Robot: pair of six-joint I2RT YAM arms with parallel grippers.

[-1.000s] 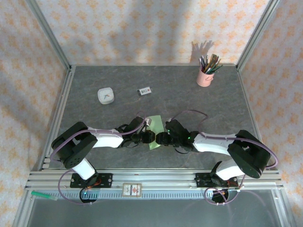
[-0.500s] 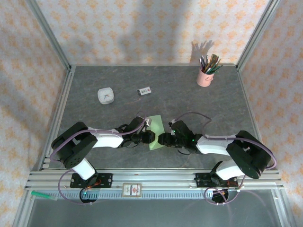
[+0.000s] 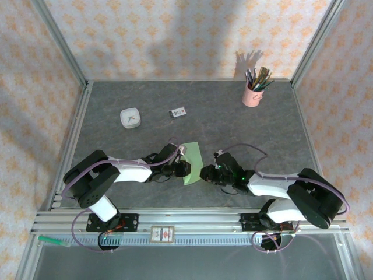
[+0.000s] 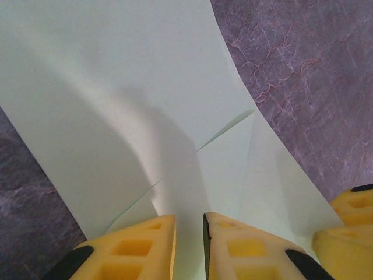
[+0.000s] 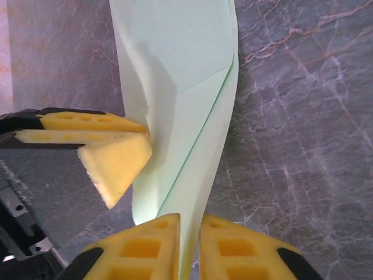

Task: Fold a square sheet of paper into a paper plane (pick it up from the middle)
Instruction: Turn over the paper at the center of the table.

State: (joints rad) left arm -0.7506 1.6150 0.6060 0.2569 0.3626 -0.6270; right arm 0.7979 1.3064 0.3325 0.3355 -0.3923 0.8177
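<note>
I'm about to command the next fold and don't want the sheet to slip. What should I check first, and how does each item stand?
1. left tool shut on paper: no, part open.
2. right tool shut on paper: not yet, still closing.
3. Tools apart from each other: ok.
4. Folded flap with a crease in place: ok.
5. Folds even on both sides: cannot tell.
6. dish, card and cup well away from paper: ok.
</note>
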